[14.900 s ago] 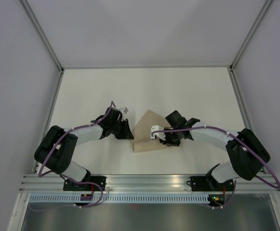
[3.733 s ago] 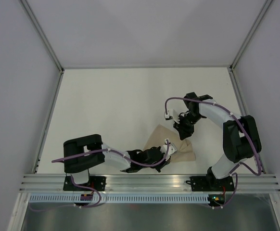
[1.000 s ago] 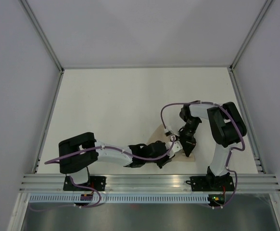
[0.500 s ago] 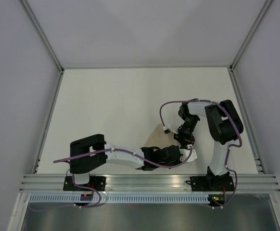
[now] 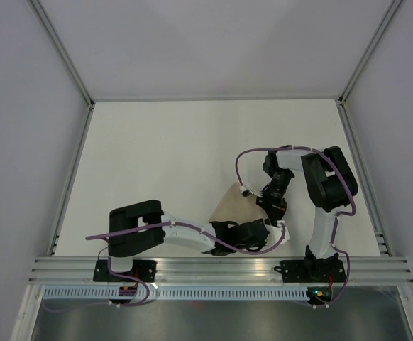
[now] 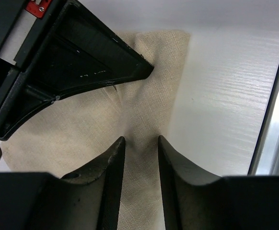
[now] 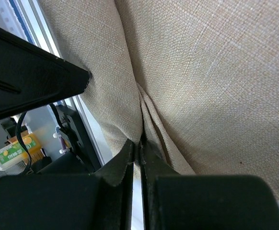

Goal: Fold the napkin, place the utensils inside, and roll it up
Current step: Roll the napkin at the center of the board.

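Observation:
The tan napkin lies folded near the front edge of the table, its right part under both grippers. My right gripper is shut on a thin raised fold of the napkin, seen in the right wrist view. My left gripper reaches in from the left. Its jaws stand a little apart, tips down on the napkin near its right edge, with creases running into the gap. The right gripper's black fingers show just beyond. No utensils are in view.
The aluminium rail runs along the near table edge, close to the napkin, and shows in the left wrist view. White table stretches behind and left. Walls enclose the sides. A yellow-labelled bottle sits beyond the rail.
My left arm has reached further right along the napkin's near edge, ending under the right gripper. The right gripper has drawn in slightly and stays on the cloth. The napkin's visible part has shrunk.

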`<act>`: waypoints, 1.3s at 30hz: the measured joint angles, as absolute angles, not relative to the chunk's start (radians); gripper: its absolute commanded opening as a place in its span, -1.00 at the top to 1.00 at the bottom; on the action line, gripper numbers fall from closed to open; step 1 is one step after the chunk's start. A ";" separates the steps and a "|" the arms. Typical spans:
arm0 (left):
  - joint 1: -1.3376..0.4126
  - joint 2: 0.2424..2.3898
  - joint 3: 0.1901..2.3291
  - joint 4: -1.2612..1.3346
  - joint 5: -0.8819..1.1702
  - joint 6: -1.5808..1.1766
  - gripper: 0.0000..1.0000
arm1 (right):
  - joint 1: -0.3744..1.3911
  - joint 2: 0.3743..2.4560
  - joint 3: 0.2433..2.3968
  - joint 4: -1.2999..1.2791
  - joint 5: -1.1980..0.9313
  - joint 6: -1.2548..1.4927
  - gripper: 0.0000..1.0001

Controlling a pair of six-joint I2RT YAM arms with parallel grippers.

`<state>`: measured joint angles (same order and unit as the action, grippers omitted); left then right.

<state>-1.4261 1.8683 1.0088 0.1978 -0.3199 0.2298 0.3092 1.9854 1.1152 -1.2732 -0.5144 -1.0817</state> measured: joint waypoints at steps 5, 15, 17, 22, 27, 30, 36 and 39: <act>-1.427 1.869 1.001 0.201 -0.305 0.230 0.02 | 0.309 1.987 1.118 -1.272 -0.514 -1.073 0.81; -1.427 1.877 0.988 0.217 -0.282 0.230 0.01 | 0.307 1.998 1.130 -1.274 -0.515 -1.058 0.81; -1.427 1.889 0.988 0.226 -0.287 0.230 0.02 | 0.307 2.003 1.132 -1.275 -0.515 -1.057 0.82; -1.427 1.911 0.989 0.257 -0.319 0.230 0.05 | 0.305 2.011 1.136 -1.277 -0.517 -1.050 0.82; -1.427 1.922 0.989 0.279 -0.348 0.230 0.23 | 0.305 2.012 1.136 -1.276 -0.518 -1.046 0.83; -1.427 1.928 0.989 0.282 -0.351 0.230 0.57 | 0.305 2.012 1.137 -1.276 -0.518 -1.043 0.83; -1.425 1.927 0.988 0.289 -0.340 0.233 0.95 | 0.297 2.012 1.153 -1.273 -0.521 -1.042 0.47; -1.415 1.917 0.970 0.310 -0.312 0.232 0.95 | 0.286 2.002 1.156 -1.280 -0.535 -1.035 0.19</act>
<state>-1.4147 1.9175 0.9699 0.3103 -0.3119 0.2317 0.2859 2.0018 1.1564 -1.2804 -0.5346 -1.0351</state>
